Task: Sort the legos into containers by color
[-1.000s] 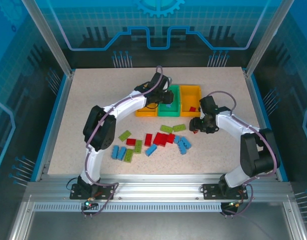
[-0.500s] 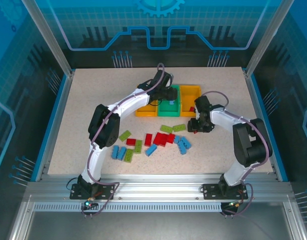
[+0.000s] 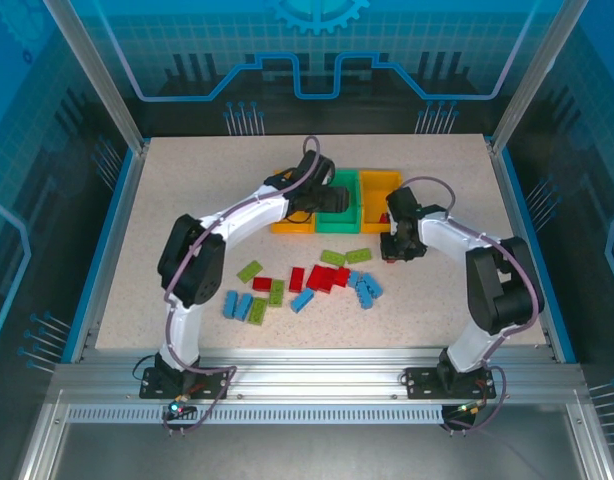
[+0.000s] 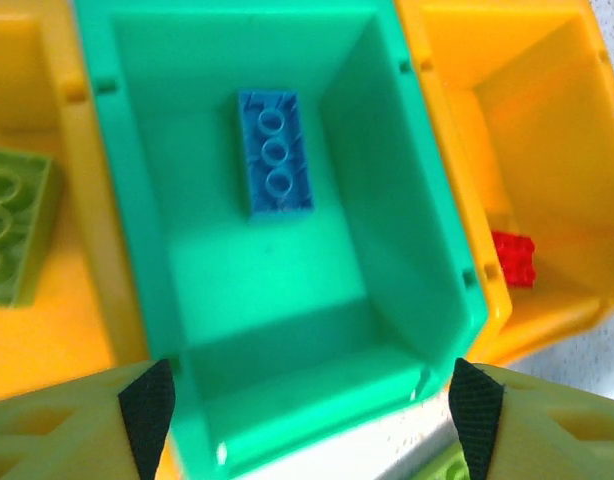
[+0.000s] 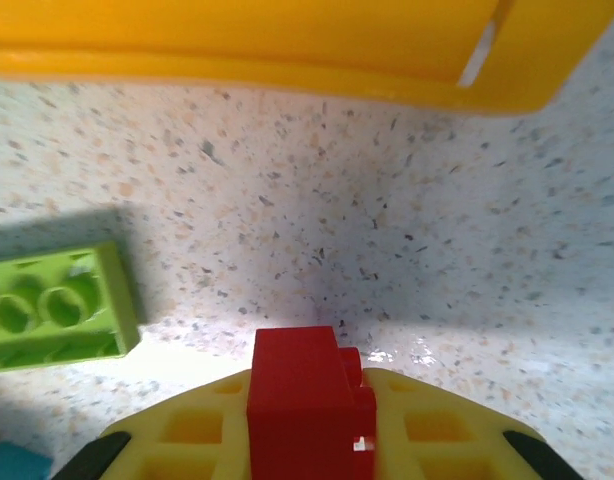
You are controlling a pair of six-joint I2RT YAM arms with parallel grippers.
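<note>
With the left fingers (image 4: pixel 147 410) spread wide and empty over the green plastic bin (image 4: pixel 137 200) near the counter's far edge, a blue studded brick (image 4: pixel 273 152) lying inside, the small red studded brick (image 5: pixel 305 395) pinched in the closed right fingers (image 5: pixel 427 445) could be knocked loose against the orange plastic bin (image 5: pixel 287 40) wall.

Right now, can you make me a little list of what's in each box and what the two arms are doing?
left bin: a green brick
green bin: a blue brick
right bin: a red brick
left jaws: open, over the green bin
right jaws: shut on a second red brick, just above the table
loose bricks: red, blue and green, on the table
</note>
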